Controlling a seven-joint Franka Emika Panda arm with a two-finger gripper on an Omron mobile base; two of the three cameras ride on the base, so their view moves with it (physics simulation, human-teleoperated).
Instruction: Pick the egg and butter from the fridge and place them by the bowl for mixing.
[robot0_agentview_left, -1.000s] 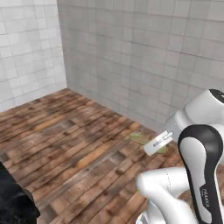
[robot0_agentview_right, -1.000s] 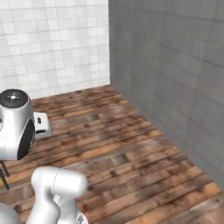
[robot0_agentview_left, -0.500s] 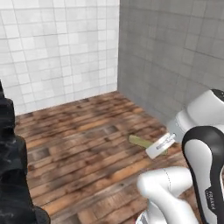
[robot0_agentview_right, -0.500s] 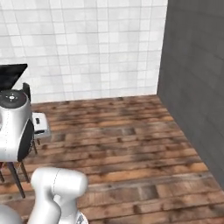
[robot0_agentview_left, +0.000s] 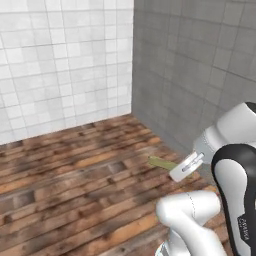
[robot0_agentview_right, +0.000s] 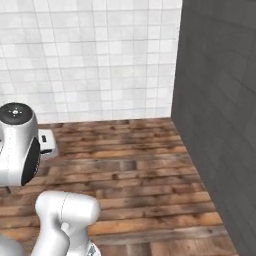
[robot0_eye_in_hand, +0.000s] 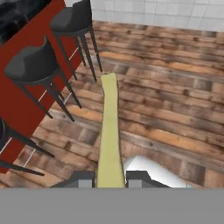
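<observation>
The butter (robot0_eye_in_hand: 109, 131), a pale olive-yellow stick, runs up the middle of the hand view from between my two dark finger tips. My gripper (robot0_eye_in_hand: 109, 179) is shut on its near end. In the left base view the butter (robot0_agentview_left: 161, 162) pokes out to the left of the gripper (robot0_agentview_left: 176, 169), held high above the wooden floor. The egg, the fridge and the bowl are out of view.
Below the hand stand black bar stools (robot0_eye_in_hand: 33, 65) against a red counter front (robot0_eye_in_hand: 26, 103) with a dark top (robot0_eye_in_hand: 17, 17). A wooden floor (robot0_agentview_right: 130, 170) meets a white tiled wall (robot0_agentview_left: 65, 65) and a grey tiled wall (robot0_agentview_right: 220, 100).
Both base views have swung with the base: the corner of the two walls has shifted and the black shape at the left edge has left the picture. The butter stays in the shut gripper.
</observation>
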